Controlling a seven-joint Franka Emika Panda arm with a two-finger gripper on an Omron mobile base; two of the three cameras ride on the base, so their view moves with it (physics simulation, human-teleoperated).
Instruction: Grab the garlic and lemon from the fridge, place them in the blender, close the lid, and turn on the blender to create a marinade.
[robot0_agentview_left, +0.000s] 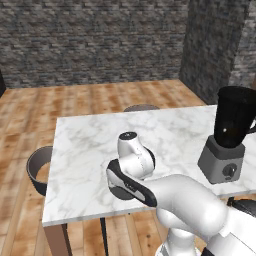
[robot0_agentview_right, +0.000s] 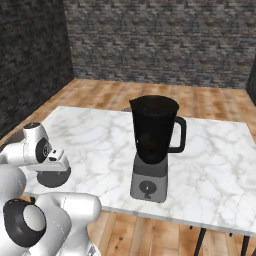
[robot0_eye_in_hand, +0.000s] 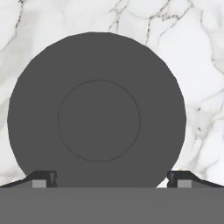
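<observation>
One flat, round, dark grey lid (robot0_eye_in_hand: 96, 118) with a concentric ring lies on veined white marble table (robot0_eye_in_hand: 205, 52); the spread gripper (robot0_eye_in_hand: 112, 178) fingertips flank its near edge.

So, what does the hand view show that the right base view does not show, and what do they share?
Hand view alone: the lid's whole round top with an inner ring, between the open gripper's two fingertips.
Right base view alone: the blender, its black jar open on top, standing on its grey base with a round knob, to the right of the arm; also a brick wall and wooden floor.
Both: the lid lying flat on the marble table.
</observation>
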